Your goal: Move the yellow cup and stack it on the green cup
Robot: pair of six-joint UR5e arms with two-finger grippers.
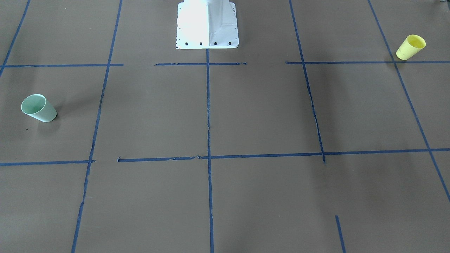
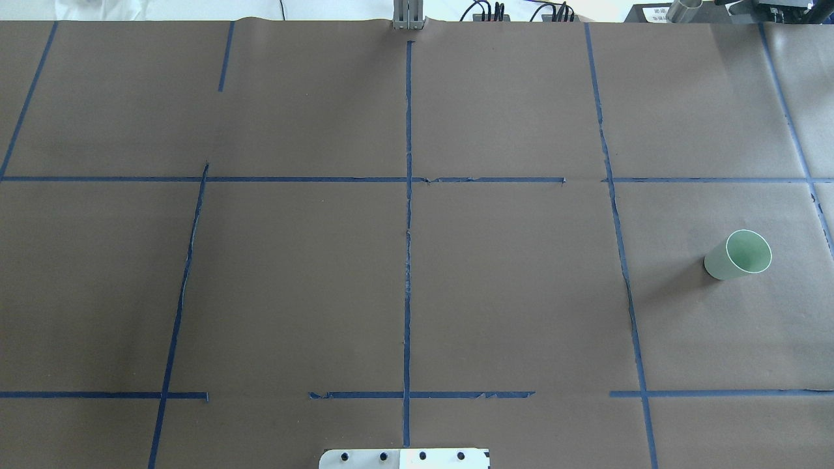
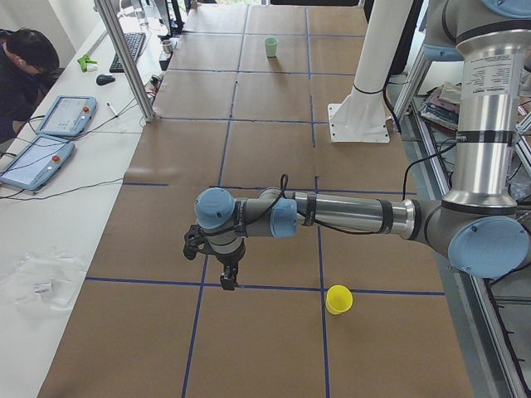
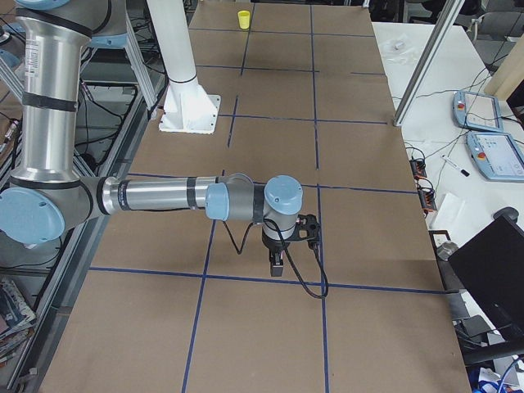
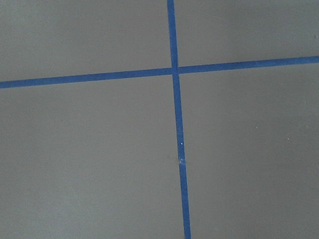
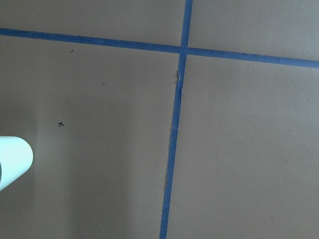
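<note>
The yellow cup (image 1: 410,47) stands upright, rim up, on the robot's left side of the table; it also shows in the exterior left view (image 3: 338,299) and far off in the exterior right view (image 4: 244,19). The green cup (image 1: 38,108) stands upright on the robot's right side, also in the overhead view (image 2: 737,255), with its edge at the left of the right wrist view (image 6: 14,160). My left gripper (image 3: 227,278) hangs above the table, apart from the yellow cup. My right gripper (image 4: 277,266) points down over the table. Both are open.
The white robot pedestal (image 1: 207,24) stands at the table's robot side. Blue tape lines (image 2: 408,228) divide the brown table into squares. An operator (image 3: 25,75), tablets (image 3: 50,133) and a metal post (image 3: 124,58) are on the side bench.
</note>
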